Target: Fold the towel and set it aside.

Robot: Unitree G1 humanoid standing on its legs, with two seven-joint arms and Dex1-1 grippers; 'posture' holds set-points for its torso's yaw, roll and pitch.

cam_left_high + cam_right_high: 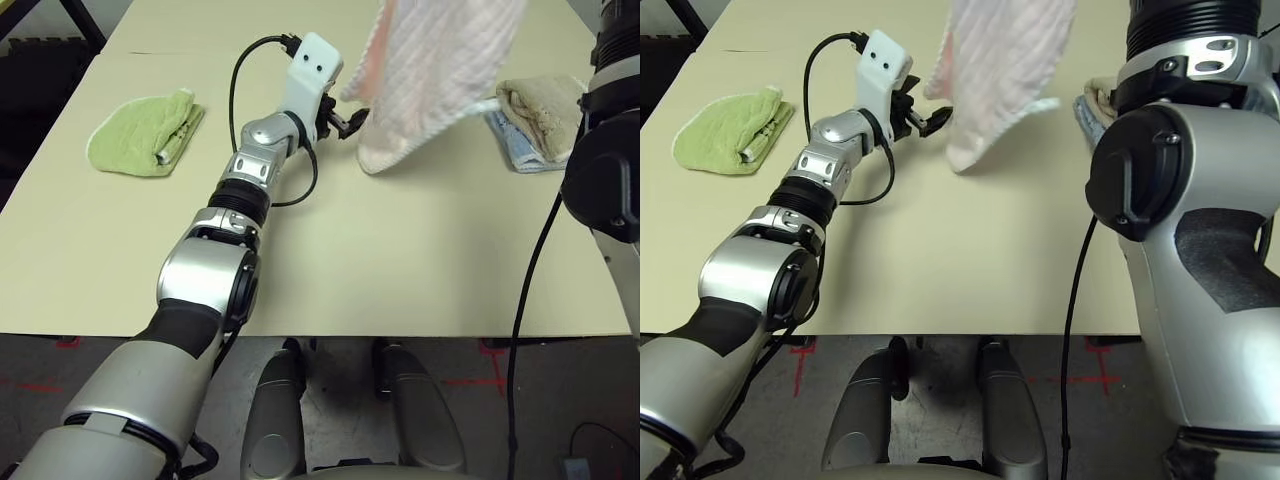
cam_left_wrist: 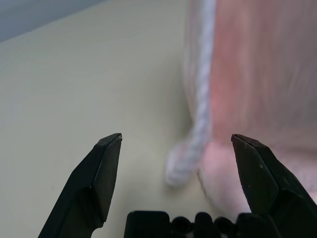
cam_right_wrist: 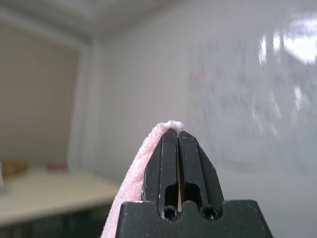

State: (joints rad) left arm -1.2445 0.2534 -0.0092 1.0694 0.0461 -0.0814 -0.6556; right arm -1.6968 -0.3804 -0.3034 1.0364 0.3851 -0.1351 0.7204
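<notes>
My right gripper [image 3: 177, 136] has its two black fingers pressed together on a top edge of the towel [image 1: 430, 70], pinching the pink fabric high above the table [image 1: 330, 270]. The towel hangs from that pinch, its lower corner dangling just over the tabletop. My left gripper [image 2: 176, 148] is spread wide and level, its fingers either side of the towel's white trimmed edge but not closed on it.

Risks, as I judge them: the left fingers could close on air if the hanging corner swings (it looks loose), or the thin pinch at the right fingertips could slip under a tug. A wide sweep might also brush the folded beige and blue towels [image 1: 540, 120]. The lime-green cloth [image 1: 145, 132] lies well apart.

I can read no brand, label or writing.
</notes>
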